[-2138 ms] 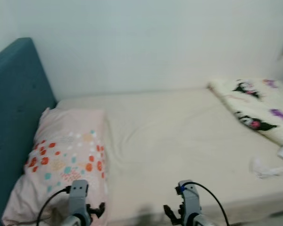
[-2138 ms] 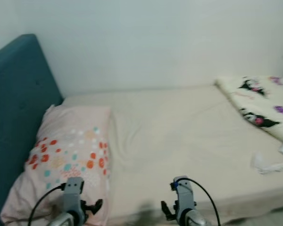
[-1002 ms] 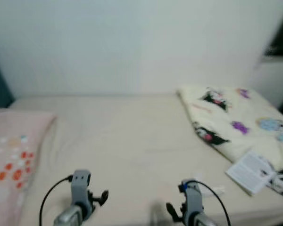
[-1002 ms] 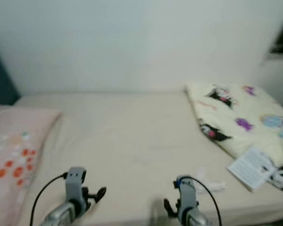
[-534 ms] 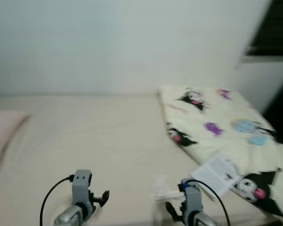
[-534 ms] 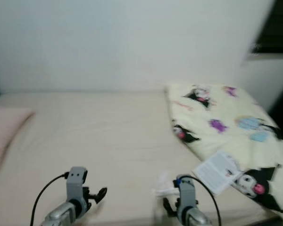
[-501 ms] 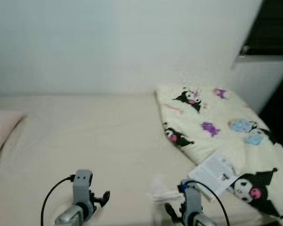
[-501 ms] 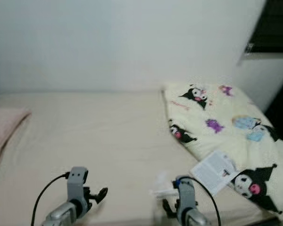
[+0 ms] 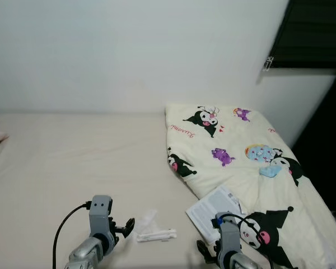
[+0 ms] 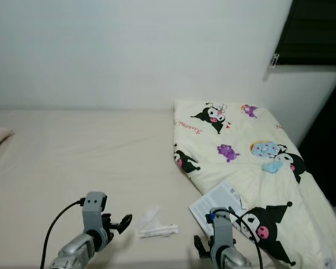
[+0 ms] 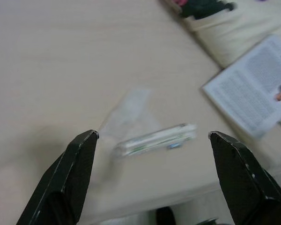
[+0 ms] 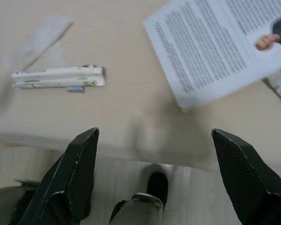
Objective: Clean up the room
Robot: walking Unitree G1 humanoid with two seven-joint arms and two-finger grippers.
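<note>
We find the wrapper (image 9: 155, 233) lying flat on the bed (image 9: 73, 162), near its front edge and just left of the leaflet (image 9: 213, 208). Its long axis runs side to side across our front. It lies ahead of the left gripper (image 11: 154, 140), whose fingers (image 11: 77, 173) are spread wide to either side of it and hang above the bed. We judge the left arm the nearer. The right gripper (image 12: 154, 140), fingers also spread, hangs at the bed's edge, with the wrapper off to its left.
</note>
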